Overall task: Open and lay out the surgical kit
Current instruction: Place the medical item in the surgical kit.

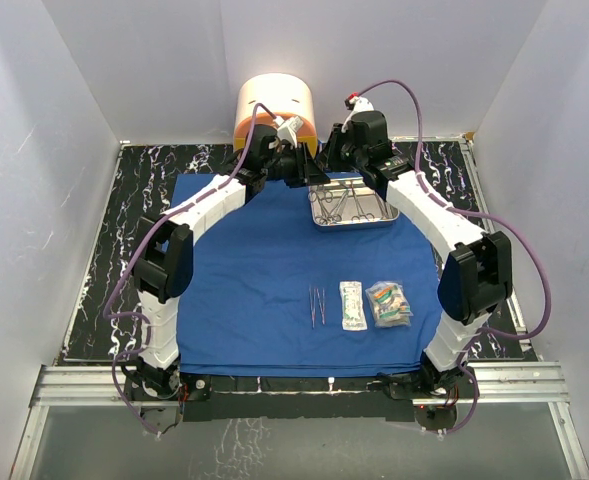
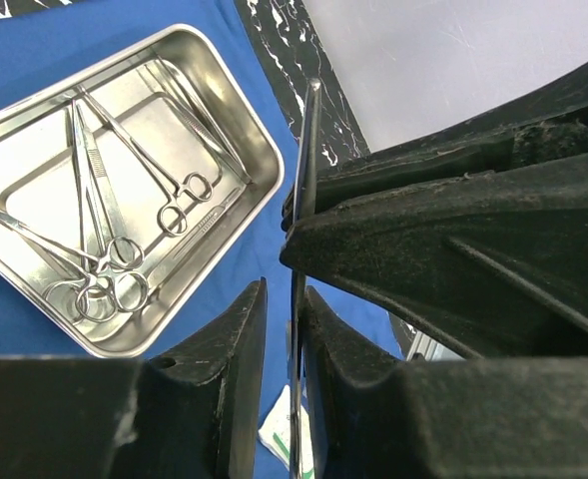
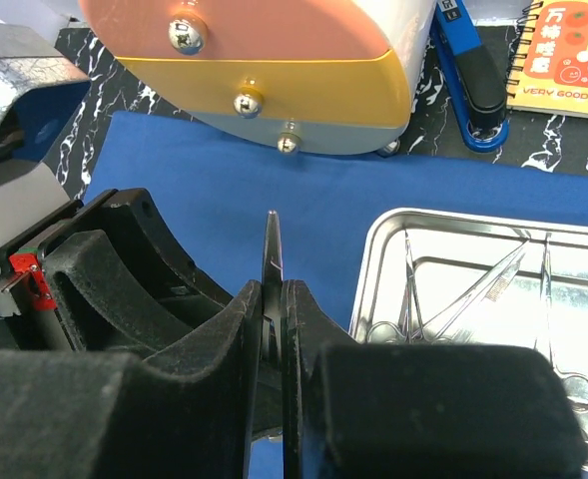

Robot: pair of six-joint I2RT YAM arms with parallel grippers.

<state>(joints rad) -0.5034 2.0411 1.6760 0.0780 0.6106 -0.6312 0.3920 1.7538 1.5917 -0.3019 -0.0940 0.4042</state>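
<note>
The royal-blue cloth [image 1: 254, 280] lies spread flat on the table. The steel tray [image 1: 352, 222] stands at its far edge and holds scissors and forceps [image 2: 124, 249]. My right gripper [image 3: 272, 294] is shut on a thin pointed steel instrument [image 3: 273, 244], held above the cloth left of the tray [image 3: 368, 259]. My left gripper [image 2: 284, 299] is narrowly open around the same instrument [image 2: 305, 160], with a gap at one finger. The two grippers [image 1: 292, 165] [image 1: 326, 160] meet at the back. Two thin instruments [image 1: 317, 305] and two clear packets [image 1: 352, 305] [image 1: 389, 303] lie on the near cloth.
The round cream-and-orange drawer container [image 1: 274, 100] stands right behind the grippers and fills the top of the right wrist view [image 3: 274, 40]. A blue stapler [image 3: 473, 80] and a yellow notebook [image 3: 568, 50] lie behind the tray. White walls enclose the table.
</note>
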